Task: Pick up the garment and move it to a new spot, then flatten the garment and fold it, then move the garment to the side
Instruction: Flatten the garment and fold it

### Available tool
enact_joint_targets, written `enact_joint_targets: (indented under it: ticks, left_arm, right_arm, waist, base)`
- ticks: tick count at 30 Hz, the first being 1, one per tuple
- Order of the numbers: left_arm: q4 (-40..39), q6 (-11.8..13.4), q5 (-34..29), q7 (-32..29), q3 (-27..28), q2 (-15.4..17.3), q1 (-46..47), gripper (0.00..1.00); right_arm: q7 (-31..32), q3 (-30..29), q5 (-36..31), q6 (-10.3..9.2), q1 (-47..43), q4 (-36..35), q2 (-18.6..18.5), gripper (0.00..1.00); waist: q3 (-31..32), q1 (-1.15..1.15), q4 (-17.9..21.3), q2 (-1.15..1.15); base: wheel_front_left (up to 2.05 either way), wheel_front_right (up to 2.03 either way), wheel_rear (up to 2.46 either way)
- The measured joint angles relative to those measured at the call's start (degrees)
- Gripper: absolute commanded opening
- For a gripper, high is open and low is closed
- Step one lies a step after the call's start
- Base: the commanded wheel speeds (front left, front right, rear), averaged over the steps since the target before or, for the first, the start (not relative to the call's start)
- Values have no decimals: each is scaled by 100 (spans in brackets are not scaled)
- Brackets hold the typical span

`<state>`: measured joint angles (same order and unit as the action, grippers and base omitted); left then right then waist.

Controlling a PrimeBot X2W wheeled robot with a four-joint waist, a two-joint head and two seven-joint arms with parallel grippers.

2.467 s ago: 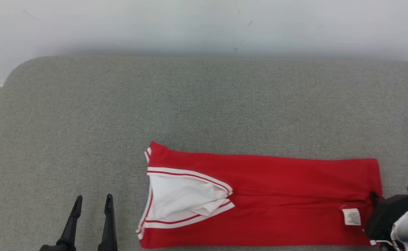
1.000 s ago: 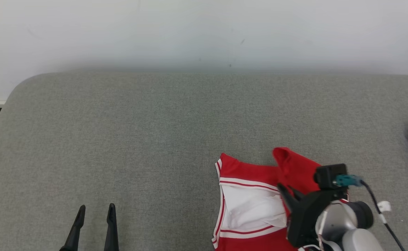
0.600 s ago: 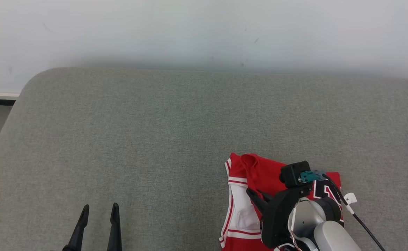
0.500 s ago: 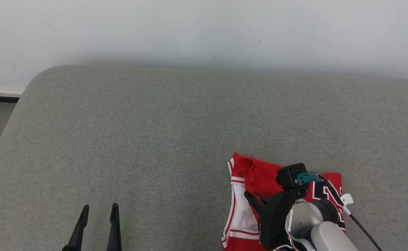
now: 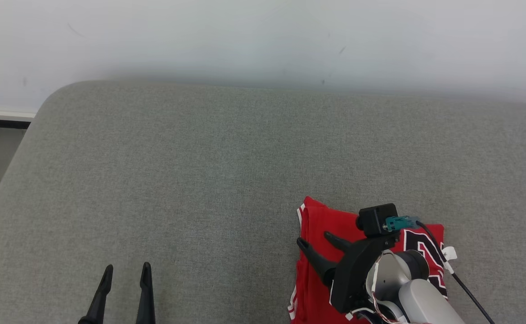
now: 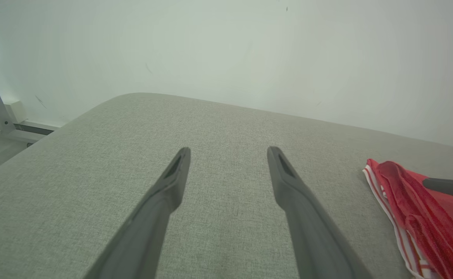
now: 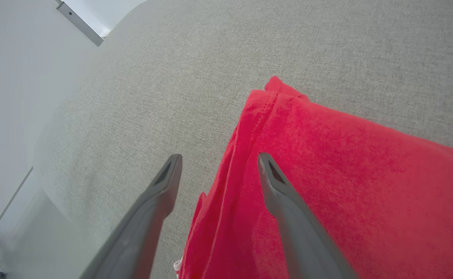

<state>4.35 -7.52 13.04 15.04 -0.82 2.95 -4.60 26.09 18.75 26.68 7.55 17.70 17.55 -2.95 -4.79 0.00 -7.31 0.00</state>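
Right wrist view: found right gripper [image 7: 219, 156] spread wide and empty, one finger above the folded red garment [image 7: 346, 174], the other above grey padded surface [image 7: 172, 69]. Saw left gripper [image 5: 127, 267] wide too, holding nothing, well apart from the garment.

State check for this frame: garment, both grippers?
garment: folded, lying on the grey pad, not gripped.
right gripper: open, over the garment's left edge, with one finger above cloth and one above the pad.
left gripper: open, empty, apart from the garment.
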Motion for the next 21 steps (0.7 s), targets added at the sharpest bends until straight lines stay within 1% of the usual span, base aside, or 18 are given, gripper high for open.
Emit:
enact_joint_targets:
  ticks: [3,6,11,15,21]
  left_arm:
    - [10,1,-1,0,18,0,-3,100]
    - [12,0,-10,0,20,0,-13,100]
    - [8,0,-18,0,27,-1,-93,100]
    - [3,0,-18,0,36,0,-116,100]
    - [10,0,-8,0,29,0,-153,100]
  right_arm:
    - [-51,-44,140,0,-5,-230,2,100]
    - [-122,-293,56,0,-73,-513,-25,100]
    - [-280,-1022,-289,-1,-498,-891,-245,100]
    - [-476,-1508,-677,0,-937,-1054,-394,100]
    - [-918,-1867,-1178,-1,-1620,-1087,-439,100]
  waist:
    - [46,0,29,0]
    - [117,0,52,0]
    - [241,0,89,0]
    - [303,0,122,0]
    - [370,0,171,0]
  base:
    - [0,0,0]
    - [0,0,0]
    - [0,0,0]
    - [0,0,0]
    - [0,0,0]
